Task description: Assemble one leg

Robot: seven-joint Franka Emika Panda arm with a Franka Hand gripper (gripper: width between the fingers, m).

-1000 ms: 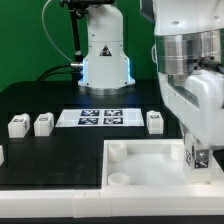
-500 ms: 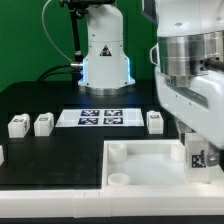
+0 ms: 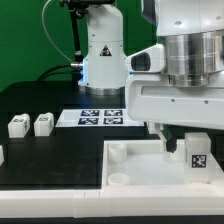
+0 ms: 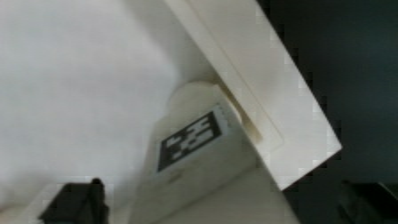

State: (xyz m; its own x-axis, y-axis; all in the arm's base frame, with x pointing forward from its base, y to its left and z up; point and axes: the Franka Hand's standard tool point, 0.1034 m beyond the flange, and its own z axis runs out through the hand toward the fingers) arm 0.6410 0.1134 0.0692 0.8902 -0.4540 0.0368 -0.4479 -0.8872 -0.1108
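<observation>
My gripper (image 3: 190, 146) is open beside a leg (image 3: 198, 162), a small white post with a black-and-white tag facing the camera. The leg stands upright in the near right corner of the large white tray-like piece (image 3: 140, 152). In the wrist view the leg (image 4: 196, 140) lies against the piece's raised wall (image 4: 267, 95), with a dark finger (image 4: 75, 203) on each side of it. Two more legs (image 3: 17, 126) (image 3: 42, 124) lie on the black table at the exterior view's left.
The marker board (image 3: 100, 117) lies flat at the table's middle back. The robot base (image 3: 102, 50) stands behind it. Part of another white piece (image 3: 2, 155) shows at the left edge. A round socket (image 3: 118, 178) sits in the tray-like piece's near left corner.
The hand has turned about its axis, so its broad side now faces the camera and hides the leg that lay behind the tray-like piece. The released leg's tag now faces the camera.
</observation>
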